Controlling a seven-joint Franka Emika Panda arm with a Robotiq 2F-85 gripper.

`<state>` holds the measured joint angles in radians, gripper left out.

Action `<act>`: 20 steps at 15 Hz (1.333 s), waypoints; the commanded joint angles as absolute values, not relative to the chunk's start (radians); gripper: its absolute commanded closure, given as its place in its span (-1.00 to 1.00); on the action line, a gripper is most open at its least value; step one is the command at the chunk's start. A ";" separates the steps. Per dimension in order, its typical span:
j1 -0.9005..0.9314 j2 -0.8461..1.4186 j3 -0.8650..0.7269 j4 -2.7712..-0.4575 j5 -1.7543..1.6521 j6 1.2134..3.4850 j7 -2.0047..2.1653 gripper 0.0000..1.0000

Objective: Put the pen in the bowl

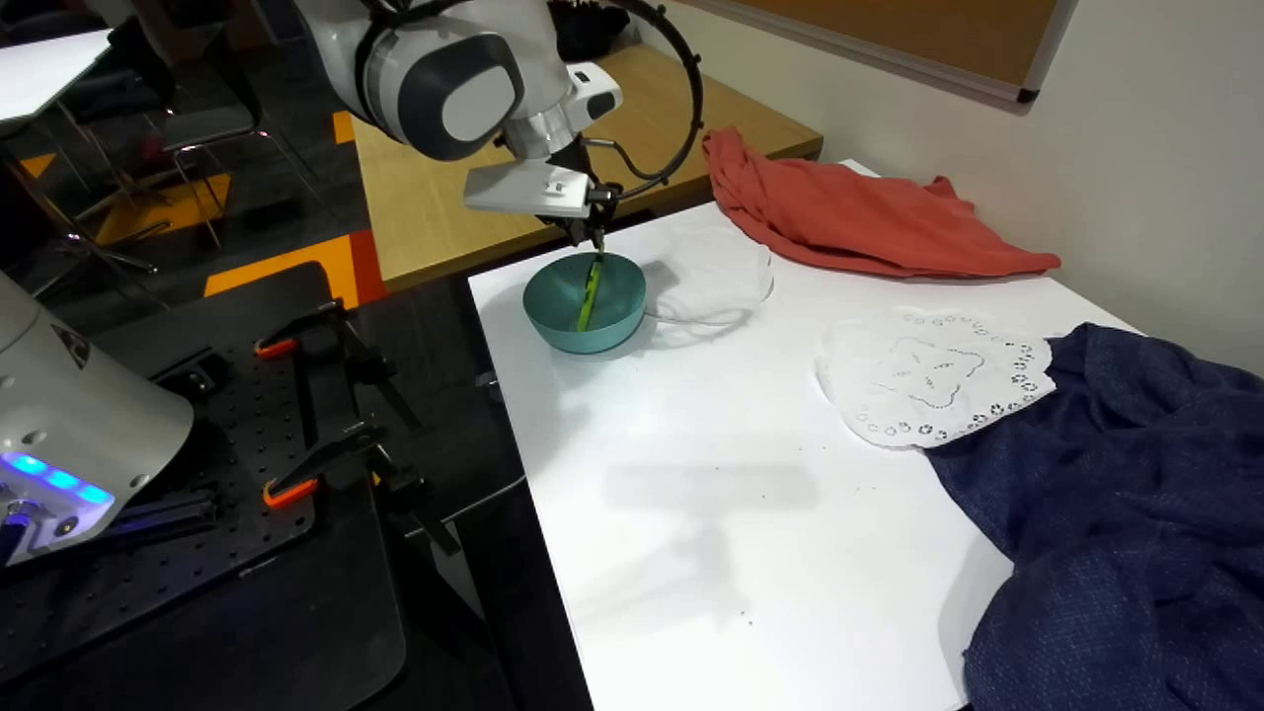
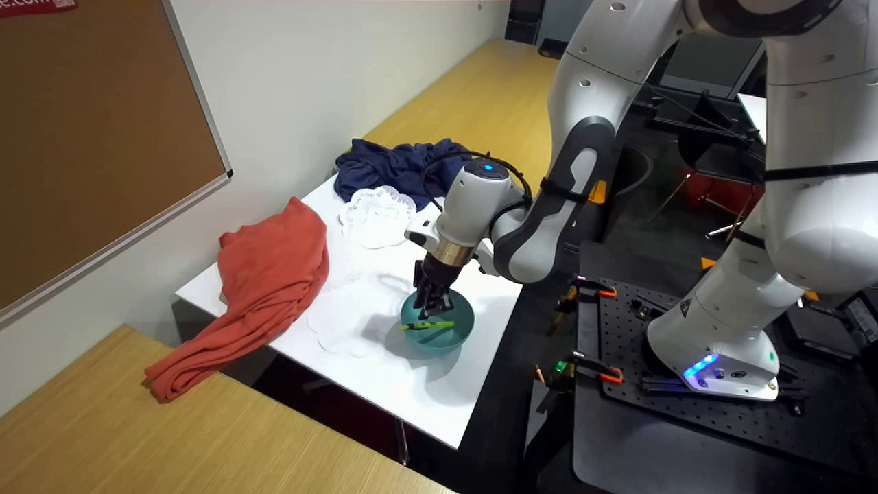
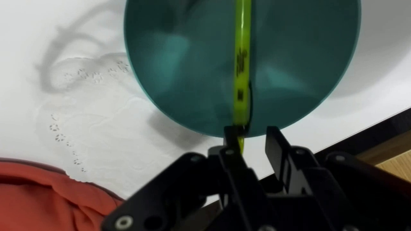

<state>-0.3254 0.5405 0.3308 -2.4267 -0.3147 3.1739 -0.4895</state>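
Observation:
The yellow-green pen (image 1: pixel 590 294) lies tilted inside the teal bowl (image 1: pixel 583 342) in an exterior view. The pen (image 2: pixel 429 325) and bowl (image 2: pixel 465 312) also show in an exterior view. In the wrist view the pen (image 3: pixel 242 64) runs across the bowl (image 3: pixel 305 48), and its near end reaches past the rim, partly hidden behind the left-hand finger. My gripper (image 3: pixel 253 132) is open, with a gap between its fingers. The pen's end is beside one finger and apart from the other. The gripper (image 1: pixel 597 239) is just above the bowl's rim; it also shows in an exterior view (image 2: pixel 426 312).
The bowl stands near a corner of the white table (image 1: pixel 711 553). A red cloth (image 1: pixel 869 217), a white doily (image 1: pixel 933 375) and a navy cloth (image 1: pixel 1136 513) lie on the table. Another pale doily (image 2: pixel 350 319) lies beside the bowl. A wooden table (image 1: pixel 434 217) adjoins.

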 commanded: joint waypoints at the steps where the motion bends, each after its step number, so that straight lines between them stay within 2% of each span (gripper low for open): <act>1: -0.361 0.561 0.350 -2.406 -0.342 3.184 -0.510 -0.26; 6: -0.368 0.548 0.347 -2.412 -0.347 3.199 -0.502 -0.97; 20: -0.504 0.441 0.469 -2.503 -0.338 3.303 -0.481 -1.00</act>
